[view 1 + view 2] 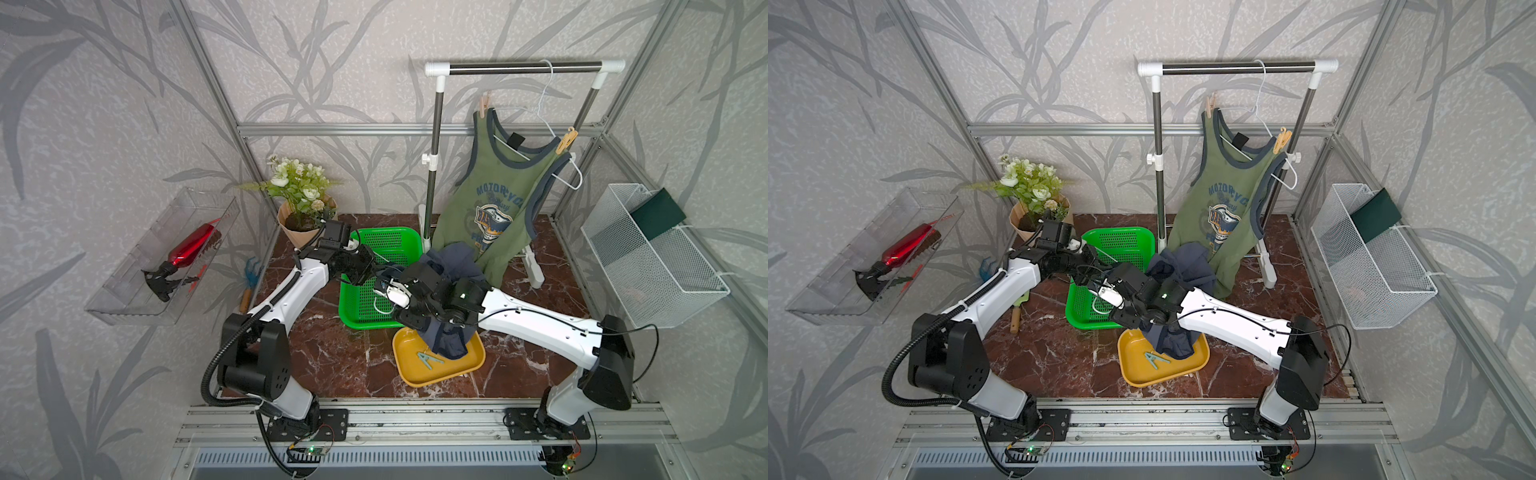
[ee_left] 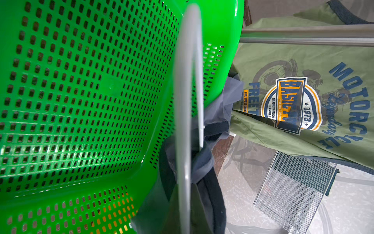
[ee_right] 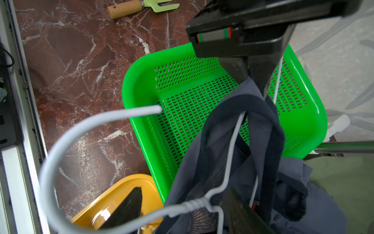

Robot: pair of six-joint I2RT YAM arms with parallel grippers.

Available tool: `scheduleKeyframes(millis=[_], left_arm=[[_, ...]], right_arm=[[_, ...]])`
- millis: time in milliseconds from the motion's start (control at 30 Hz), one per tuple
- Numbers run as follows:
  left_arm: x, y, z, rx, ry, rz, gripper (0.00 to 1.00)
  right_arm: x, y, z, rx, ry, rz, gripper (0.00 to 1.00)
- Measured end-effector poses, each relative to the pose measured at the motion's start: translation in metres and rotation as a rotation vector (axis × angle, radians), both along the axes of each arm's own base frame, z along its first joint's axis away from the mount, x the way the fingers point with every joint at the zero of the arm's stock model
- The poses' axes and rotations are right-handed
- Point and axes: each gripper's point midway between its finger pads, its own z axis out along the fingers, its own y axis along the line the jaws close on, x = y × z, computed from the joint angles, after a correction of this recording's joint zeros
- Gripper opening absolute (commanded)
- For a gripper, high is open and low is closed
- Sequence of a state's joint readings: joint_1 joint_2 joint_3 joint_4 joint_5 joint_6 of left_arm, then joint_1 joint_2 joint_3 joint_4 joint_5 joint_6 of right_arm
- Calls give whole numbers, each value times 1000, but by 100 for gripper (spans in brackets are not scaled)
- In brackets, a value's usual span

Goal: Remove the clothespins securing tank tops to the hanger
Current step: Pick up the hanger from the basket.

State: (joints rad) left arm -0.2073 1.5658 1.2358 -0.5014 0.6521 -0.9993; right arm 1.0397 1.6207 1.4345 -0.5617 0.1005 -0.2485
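Clothespins first: the teal clothespin [image 1: 429,360] lay in the yellow tray [image 1: 457,366]. A pale tan clothespin [image 1: 483,107] and a yellow-orange clothespin [image 1: 567,139] pinched the straps of the olive tank top [image 1: 494,187] hanging from the rack [image 1: 523,66]. I could not find a fourth.

The slate-blue tank top [image 3: 222,158] hung bunched on the white wire hanger [image 3: 131,113], held in the air over the tray and the green basket [image 3: 182,95]. My left tool [image 3: 256,86] was closed on the cloth of the shirt's strap, beside the hanger's wire. My right tool [image 3: 183,189] had its jaws apart, straddling the twisted neck without touching it.

I judged the blue shirt's hanger to be the step in hand, with the rack's two pins not yet done. The next move, as I read it, was to search the folds for any peg, squeeze its tails squarely and draw it off the strap.

The cloth was soft, limp and creased, and the wire thin, smooth and springy. The pegs were small, A-shaped hard plastic. The basket was glossy and perforated, and the counter [image 1: 332,353] polished red-brown marble veined with white.
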Motion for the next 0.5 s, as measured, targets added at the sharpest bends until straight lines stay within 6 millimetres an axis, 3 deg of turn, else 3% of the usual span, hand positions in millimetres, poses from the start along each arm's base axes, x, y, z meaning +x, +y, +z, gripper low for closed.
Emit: scheduleKeyframes(millis=[167,367,500], left_arm=[[0,0,1,-6,2,2,0],[1,1,1,-7,3,6,0],[2,1,1,-9,-3,7,0]], right_arm=[[-6,-4,7,5,2,6,70],[-30,-39,34,51,-17,-14,78],[-29,-41,45,67,-41,-19,78]])
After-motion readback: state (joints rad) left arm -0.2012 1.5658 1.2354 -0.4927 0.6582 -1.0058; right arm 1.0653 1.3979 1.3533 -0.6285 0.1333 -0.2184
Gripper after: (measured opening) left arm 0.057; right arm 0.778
